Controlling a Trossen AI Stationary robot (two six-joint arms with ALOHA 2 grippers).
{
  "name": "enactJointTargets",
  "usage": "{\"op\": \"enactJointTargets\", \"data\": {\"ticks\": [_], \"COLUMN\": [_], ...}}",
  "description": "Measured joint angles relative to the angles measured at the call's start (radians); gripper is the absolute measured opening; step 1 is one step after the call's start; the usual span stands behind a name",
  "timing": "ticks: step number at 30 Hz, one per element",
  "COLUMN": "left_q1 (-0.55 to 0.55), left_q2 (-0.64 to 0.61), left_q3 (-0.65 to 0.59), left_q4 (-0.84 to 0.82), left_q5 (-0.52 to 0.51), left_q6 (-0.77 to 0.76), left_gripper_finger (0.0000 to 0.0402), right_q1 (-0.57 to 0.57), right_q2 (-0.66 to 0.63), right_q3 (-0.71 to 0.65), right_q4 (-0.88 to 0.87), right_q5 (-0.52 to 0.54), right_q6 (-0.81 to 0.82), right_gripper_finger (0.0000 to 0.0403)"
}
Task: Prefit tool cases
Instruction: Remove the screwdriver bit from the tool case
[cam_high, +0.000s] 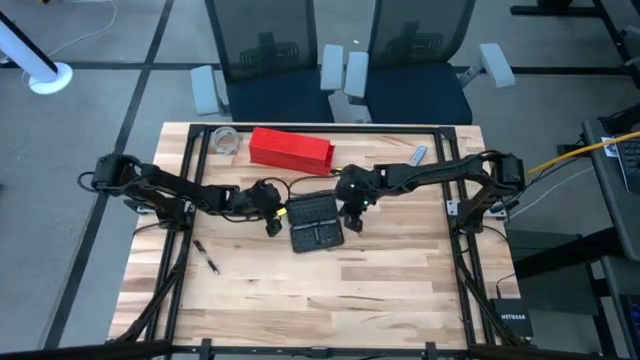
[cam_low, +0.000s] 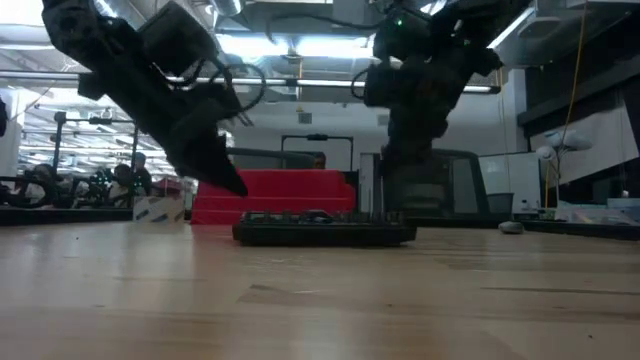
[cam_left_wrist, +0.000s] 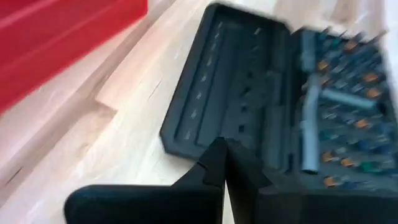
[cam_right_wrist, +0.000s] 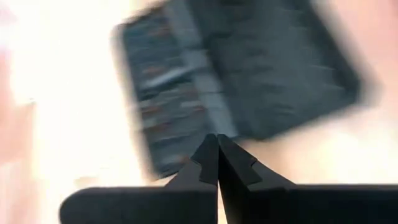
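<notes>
The black tool case (cam_high: 316, 222) lies open and flat on the table's middle, both halves facing up. In the left wrist view one half (cam_left_wrist: 230, 93) shows bare sockets and the other half (cam_left_wrist: 336, 106) holds bits. My left gripper (cam_high: 272, 226) is shut and hangs just left of the case, its tip (cam_low: 236, 186) above the tabletop. My right gripper (cam_high: 353, 222) is shut over the case's right edge, slanting down, and is also seen as my right gripper (cam_right_wrist: 217, 140) with the blurred case (cam_right_wrist: 249, 74) beyond its tips.
A longer red box (cam_high: 290, 150) lies just beyond the case toward the far edge, with a tape roll (cam_high: 226, 140) to its left. A small grey tool (cam_high: 418, 155) lies far right and a small dark tool (cam_high: 207, 257) near left. The near half of the table is bare wood.
</notes>
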Motion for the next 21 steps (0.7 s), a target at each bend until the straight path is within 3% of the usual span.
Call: {"op": "enactJointTargets", "data": {"ticks": [3, 7, 16, 18, 21], "left_q1": [-0.021, -0.05, -0.081, -0.079, -0.079], "left_q2": [-0.054, -0.124, -0.236, -0.237, -0.236], "left_q3": [0.0, 0.0, 0.0, -0.001, -0.001], "left_q4": [-0.001, -0.037, -0.169, -0.185, -0.185], "left_q5": [0.001, 0.0, -0.063, -0.07, -0.071], "left_q6": [0.0, -0.004, -0.026, -0.028, -0.033], "left_gripper_finger": [0.0, 0.0, 0.0, 0.0, 0.0], "right_q1": [0.025, 0.071, 0.13, 0.134, 0.132], "right_q2": [-0.001, 0.034, 0.126, 0.126, 0.126], "right_q3": [0.021, 0.074, 0.211, 0.219, 0.219], "right_q4": [-0.023, -0.066, -0.253, -0.242, -0.25], "right_q5": [-0.06, 0.04, 0.244, 0.31, 0.328], "right_q6": [-0.086, -0.2, -0.407, -0.415, -0.417], "right_gripper_finger": [0.0, 0.0022, 0.0161, 0.017, 0.0153]}}
